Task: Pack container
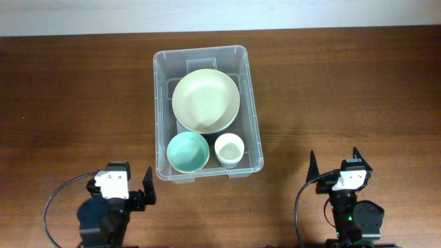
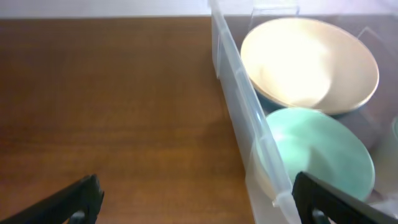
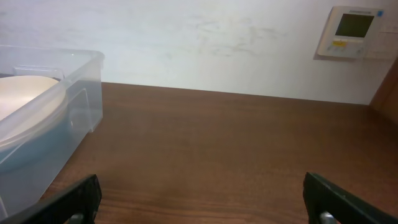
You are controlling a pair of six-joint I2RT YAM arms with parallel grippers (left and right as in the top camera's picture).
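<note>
The clear container (image 1: 160, 117) stands mid-table. Inside it lie a large cream bowl (image 1: 205, 101) at the back, a teal bowl (image 1: 187, 152) front left and a small white bowl (image 1: 228, 149) front right. My left gripper (image 1: 129, 176) is open above the table near the front edge, just left of the container's front left corner. In the left wrist view that gripper (image 2: 199, 199) straddles bare wood and the container wall (image 2: 245, 118), with the cream bowl (image 2: 311, 62) and teal bowl (image 2: 317, 149) behind. My right gripper (image 1: 335, 162) is open and empty, well right of the container (image 3: 78, 106).
The brown wooden table (image 1: 69, 103) stretches to both sides of the container. A white wall runs behind the far edge, with a control panel (image 3: 351, 31) mounted on it. Black cables (image 1: 55, 203) loop beside each arm base.
</note>
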